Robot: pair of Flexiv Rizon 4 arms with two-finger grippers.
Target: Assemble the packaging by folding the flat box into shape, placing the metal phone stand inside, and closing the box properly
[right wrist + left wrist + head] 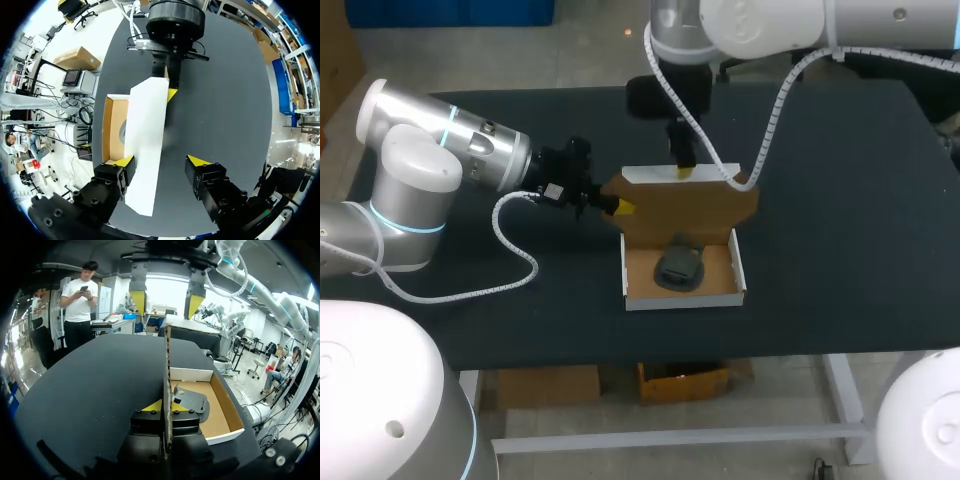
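A cardboard box tray (pixel 685 300) lies on the table with the dark metal phone stand (pixel 678 268) inside it. Its brown lid (pixel 690 208) stands upright at the tray's far side. My left gripper (pixel 618 207) is shut on the lid's left edge; the left wrist view shows the lid (pixel 167 365) edge-on between its tips (pixel 167 407). My right gripper (pixel 684 170) hangs over the lid's top edge. It (pixel 161 161) is open astride the white outer face of the lid (pixel 147 135): one finger is close against it, the other stands well apart.
The black table (pixel 840 200) stretches wide to the right of the box and in front of it. My left arm's cable (pixel 510 250) loops over the table to the left of the tray.
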